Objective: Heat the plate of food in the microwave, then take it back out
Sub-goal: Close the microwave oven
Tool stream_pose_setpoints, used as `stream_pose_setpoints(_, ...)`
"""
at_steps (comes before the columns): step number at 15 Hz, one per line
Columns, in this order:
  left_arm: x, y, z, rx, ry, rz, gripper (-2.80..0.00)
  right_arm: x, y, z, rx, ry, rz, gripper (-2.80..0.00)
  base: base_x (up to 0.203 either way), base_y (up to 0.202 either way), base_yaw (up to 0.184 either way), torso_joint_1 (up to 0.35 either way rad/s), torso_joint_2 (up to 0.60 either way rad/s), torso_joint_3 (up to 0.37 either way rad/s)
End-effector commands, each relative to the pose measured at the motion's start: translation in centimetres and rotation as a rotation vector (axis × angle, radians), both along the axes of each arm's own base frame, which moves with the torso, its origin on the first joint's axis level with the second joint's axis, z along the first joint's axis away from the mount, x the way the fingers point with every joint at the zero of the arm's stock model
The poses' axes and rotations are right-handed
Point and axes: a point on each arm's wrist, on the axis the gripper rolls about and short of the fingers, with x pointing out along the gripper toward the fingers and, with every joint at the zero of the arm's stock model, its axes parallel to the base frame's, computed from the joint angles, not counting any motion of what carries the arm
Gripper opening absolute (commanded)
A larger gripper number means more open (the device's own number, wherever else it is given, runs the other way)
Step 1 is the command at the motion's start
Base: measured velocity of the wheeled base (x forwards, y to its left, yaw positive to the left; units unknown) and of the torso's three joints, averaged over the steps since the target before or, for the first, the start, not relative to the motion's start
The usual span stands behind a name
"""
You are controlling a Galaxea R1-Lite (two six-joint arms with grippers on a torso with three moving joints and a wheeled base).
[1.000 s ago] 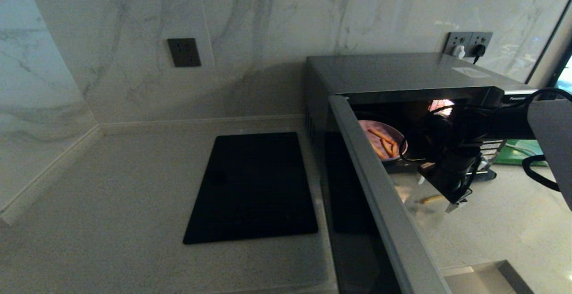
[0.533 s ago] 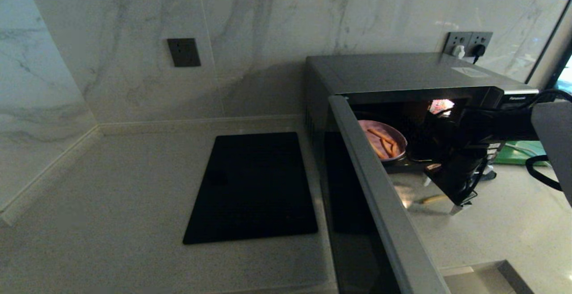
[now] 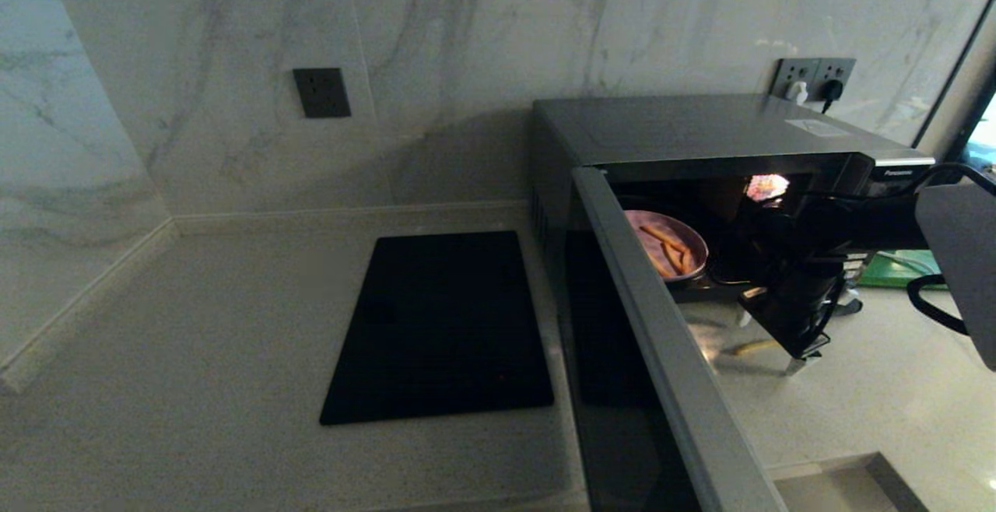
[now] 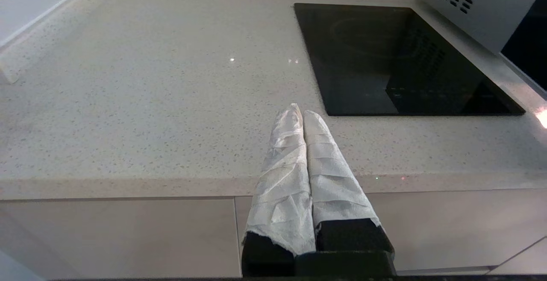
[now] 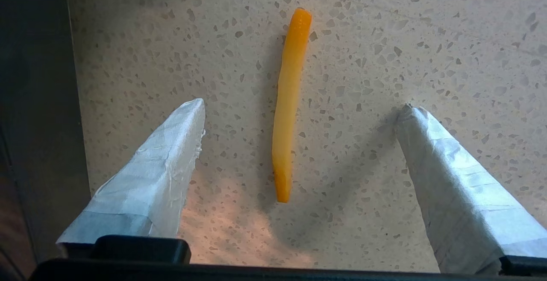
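Right claw (image 5: 299, 110) shifted; speckled counter (image 3: 194, 356), marble wall (image 3: 233, 68).

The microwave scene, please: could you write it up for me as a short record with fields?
microwave: on the counter, door swung open, interior lit
plate of food: inside the microwave, bearing orange-tan sticks
stray fry: lying alone on the counter, outside the microwave
right gripper: open, pointing down over the stray fry, fingers either side of it, not touching
left gripper: shut, parked over the counter edge
black slab: flat on the counter, left of the microwave
green board: partly visible behind the right arm
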Motion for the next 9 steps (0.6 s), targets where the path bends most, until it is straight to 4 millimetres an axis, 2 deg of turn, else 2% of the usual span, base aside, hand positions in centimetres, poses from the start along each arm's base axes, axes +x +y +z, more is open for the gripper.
stream_pose_setpoints(1,0.01,0.00,0.01,-0.001,0.001,0.001,-2.80,0.15,-0.30,-1.25,0.004,0.031,-0.014,0.00,0.000,0.000,0.000,0.000,0.00,0.000)
stream_pose_setpoints(9,0.01,0.00,0.01,-0.001,0.001,0.001,-2.80,-0.38,-0.44,-2.00,0.011,0.091,-0.013,0.00,0.000,0.000,0.000,0.000,0.00,0.000)
